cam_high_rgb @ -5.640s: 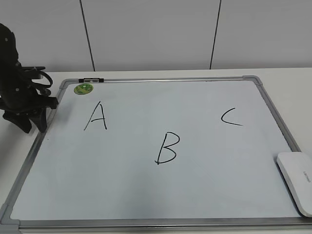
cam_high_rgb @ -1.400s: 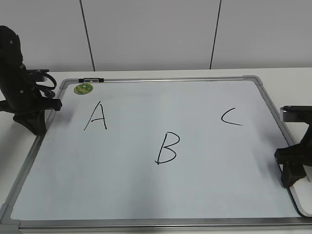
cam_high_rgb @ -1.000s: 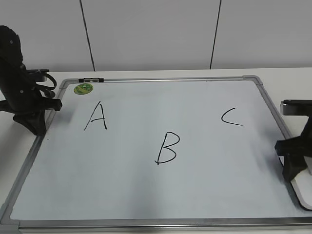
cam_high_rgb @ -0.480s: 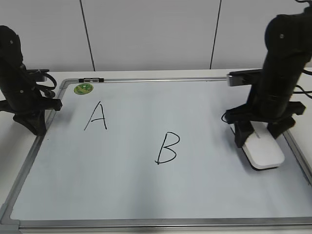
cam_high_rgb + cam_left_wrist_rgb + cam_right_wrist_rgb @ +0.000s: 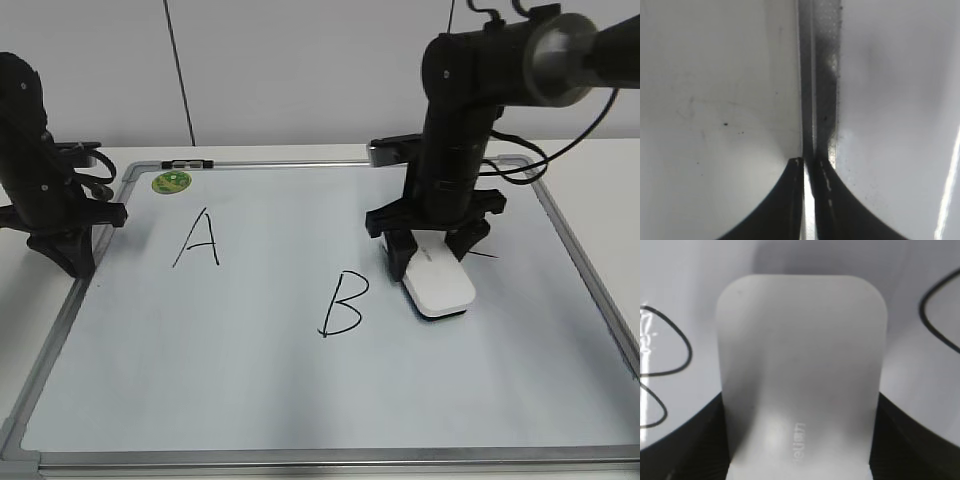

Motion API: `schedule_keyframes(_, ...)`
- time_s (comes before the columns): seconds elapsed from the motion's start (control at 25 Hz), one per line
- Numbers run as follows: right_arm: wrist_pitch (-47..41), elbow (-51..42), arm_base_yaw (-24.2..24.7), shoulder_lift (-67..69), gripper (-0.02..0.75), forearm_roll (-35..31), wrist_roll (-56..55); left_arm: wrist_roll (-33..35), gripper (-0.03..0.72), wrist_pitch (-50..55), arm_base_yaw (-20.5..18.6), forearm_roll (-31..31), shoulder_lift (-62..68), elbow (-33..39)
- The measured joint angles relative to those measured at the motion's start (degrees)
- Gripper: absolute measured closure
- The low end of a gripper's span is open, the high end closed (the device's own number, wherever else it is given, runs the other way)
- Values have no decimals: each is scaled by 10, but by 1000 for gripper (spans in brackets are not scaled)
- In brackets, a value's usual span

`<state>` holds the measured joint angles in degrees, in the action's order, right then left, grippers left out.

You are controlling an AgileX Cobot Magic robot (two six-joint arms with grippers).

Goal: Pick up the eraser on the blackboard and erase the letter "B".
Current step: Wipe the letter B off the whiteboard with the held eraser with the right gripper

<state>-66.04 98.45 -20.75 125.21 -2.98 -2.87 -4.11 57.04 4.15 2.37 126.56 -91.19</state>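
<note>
Eraser [image 5: 438, 283] sits flat on the blackboard [image 5: 250, 380], just right of the letter "B" [image 5: 343, 303] and not touching it. The right gripper [image 5: 432, 245] is clamped on the eraser's far end, one finger on each long side; its wrist view shows the white slab [image 5: 801, 375] filling the space between the dark fingers, with the loops of the "B" [image 5: 662, 375] to the left. The eraser covers part of the "C", whose stroke [image 5: 484, 256] shows beside it. Left of the "B" stands the "A" [image 5: 198, 239]. The left gripper [image 5: 62, 252] rests at the blackboard's left frame, its fingers nearly pressed together, empty, over the grey rail [image 5: 820, 75]
</note>
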Motion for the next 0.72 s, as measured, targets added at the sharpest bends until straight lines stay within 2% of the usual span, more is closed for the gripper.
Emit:
schedule_keyframes(0.28, -29, 77, -32, 62, 225, 0, -4, 0, 657, 0, 0, 0, 0, 0)
schedule_keyframes(0.72, -40, 87, -61, 70, 225, 23, -10, 0, 657, 0, 0, 0, 0, 0)
